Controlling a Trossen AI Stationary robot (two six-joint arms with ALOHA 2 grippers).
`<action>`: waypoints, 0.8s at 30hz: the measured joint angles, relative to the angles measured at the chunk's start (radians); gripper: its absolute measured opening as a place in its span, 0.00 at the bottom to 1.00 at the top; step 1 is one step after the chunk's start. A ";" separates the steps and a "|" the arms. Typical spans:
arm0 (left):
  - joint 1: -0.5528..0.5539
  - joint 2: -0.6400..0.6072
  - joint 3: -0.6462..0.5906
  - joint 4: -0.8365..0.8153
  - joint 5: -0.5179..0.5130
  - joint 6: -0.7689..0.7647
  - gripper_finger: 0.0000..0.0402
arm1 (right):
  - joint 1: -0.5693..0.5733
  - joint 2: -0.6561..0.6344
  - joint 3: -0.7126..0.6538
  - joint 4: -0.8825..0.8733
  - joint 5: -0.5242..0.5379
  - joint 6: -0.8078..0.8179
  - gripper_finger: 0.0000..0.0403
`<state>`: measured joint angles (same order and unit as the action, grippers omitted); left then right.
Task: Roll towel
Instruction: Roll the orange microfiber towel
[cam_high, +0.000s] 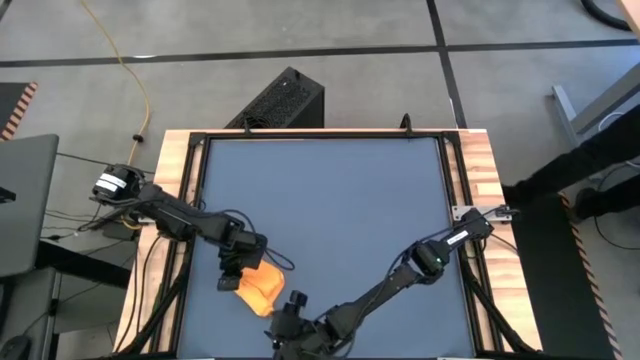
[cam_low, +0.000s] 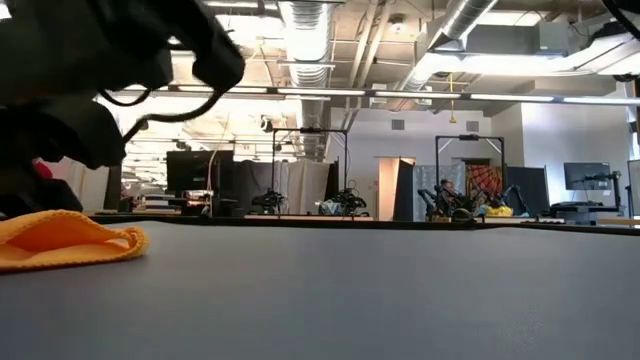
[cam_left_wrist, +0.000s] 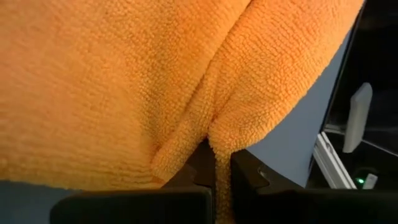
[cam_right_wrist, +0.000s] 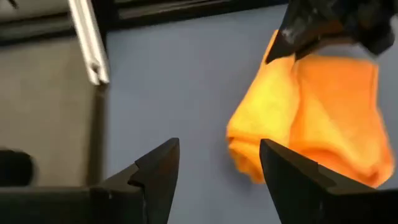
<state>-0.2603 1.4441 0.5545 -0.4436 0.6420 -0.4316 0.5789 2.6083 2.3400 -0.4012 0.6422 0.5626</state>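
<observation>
The yellow-orange towel (cam_high: 262, 288) lies bunched and folded on the dark blue tabletop near the front left. It also shows in the low view (cam_low: 60, 242) and the right wrist view (cam_right_wrist: 317, 112). My left gripper (cam_high: 240, 268) is at the towel's far left side, shut on it. My right gripper (cam_high: 290, 306) is open and empty just right of the towel, near the table's front edge. In the right wrist view its fingers (cam_right_wrist: 217, 148) point toward the towel without touching it. My left gripper (cam_left_wrist: 214, 171) pinches a raised fold of the towel (cam_left_wrist: 214, 140) between its two fingers. The fold is more than one layer. The fingers come slanting down from the table's far left side. The rest of the towel lies slack on the table.
The blue tabletop (cam_high: 330, 200) has a black frame and wooden side strips. The table's front edge is close behind my right gripper. A metal bracket (cam_high: 480, 212) sits on the right strip. There is open tabletop to the far and right sides of the towel.
</observation>
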 joint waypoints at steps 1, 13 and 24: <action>0.007 0.000 0.000 -0.003 0.009 0.000 0.00 | -0.008 0.000 -0.006 0.002 0.000 -0.052 0.62; 0.061 -0.001 0.000 -0.007 0.079 -0.003 0.00 | -0.079 0.034 -0.009 0.071 -0.119 -0.412 0.62; 0.069 -0.002 0.000 -0.004 0.084 0.041 0.02 | -0.104 0.094 -0.007 0.103 -0.204 -0.591 0.62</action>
<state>-0.1917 1.4422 0.5547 -0.4472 0.7258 -0.3911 0.4745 2.7021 2.3334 -0.2978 0.4378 -0.0287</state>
